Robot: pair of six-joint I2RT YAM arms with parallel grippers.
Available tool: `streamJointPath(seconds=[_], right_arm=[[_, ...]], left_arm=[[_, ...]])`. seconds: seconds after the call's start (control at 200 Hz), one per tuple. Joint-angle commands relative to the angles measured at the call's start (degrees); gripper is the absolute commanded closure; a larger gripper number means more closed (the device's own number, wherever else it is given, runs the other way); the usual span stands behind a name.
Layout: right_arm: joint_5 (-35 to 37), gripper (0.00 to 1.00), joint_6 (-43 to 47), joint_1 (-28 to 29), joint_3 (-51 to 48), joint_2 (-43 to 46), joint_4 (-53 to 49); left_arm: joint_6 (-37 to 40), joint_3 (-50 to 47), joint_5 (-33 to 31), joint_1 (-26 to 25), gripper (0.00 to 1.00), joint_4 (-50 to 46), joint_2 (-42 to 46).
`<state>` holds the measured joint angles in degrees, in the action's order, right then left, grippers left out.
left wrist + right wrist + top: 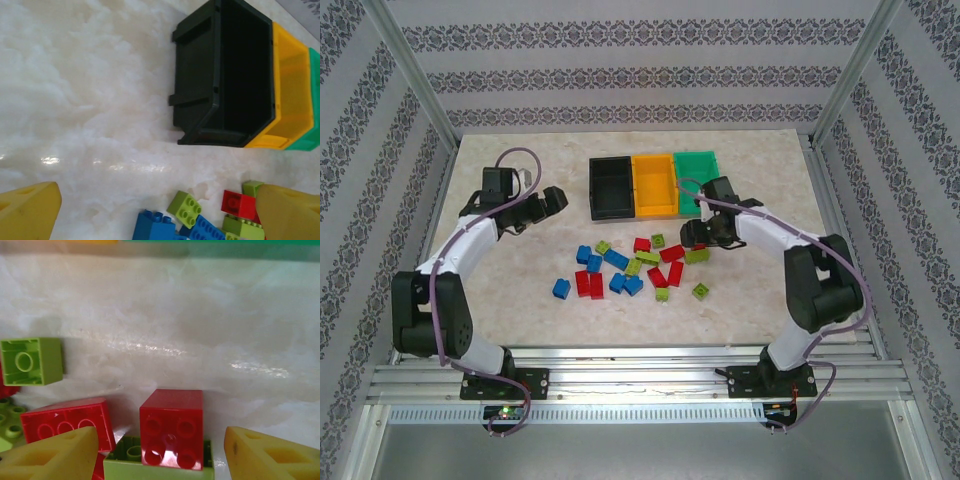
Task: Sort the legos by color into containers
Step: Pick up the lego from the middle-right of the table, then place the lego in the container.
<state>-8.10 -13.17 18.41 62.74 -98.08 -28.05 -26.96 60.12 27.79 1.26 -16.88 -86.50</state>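
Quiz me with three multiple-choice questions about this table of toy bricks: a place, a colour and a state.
1. Which bin stands in the middle of the row? A black; B orange-yellow; C green.
2. The square brick between the fingertips of the right gripper is: A blue; B red; C yellow.
3. The black bin is: A empty; B full of bricks; C tipped over.
Answers: B, the orange-yellow bin sits between the black and the green bin. B, the square brick is plainly red in the right wrist view. A, its floor is bare in the left wrist view.
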Motion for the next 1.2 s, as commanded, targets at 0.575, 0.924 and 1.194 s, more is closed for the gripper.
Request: streamJointPath(seconds=[0.575,0.924,1.194], right_arm=[[-5.07,0.77,0.6,-3.26,10.14,-2.3,-4.44],[-15.33,0.72,-12.99,-13.4,26.98,-12.17,5.36],[-15.92,0.46,-12.63,-12.83,31.23,-17.05,5.3]], left_arm=[[1.26,4.85,4.62,0.68,0.0,-0.6,-4.29],[1.35,9.09,8.68,0.39,0.0,-5.81,-8.93],[3.28,10.21,7.93,-0.96,0.0,-8.55,-9.61]])
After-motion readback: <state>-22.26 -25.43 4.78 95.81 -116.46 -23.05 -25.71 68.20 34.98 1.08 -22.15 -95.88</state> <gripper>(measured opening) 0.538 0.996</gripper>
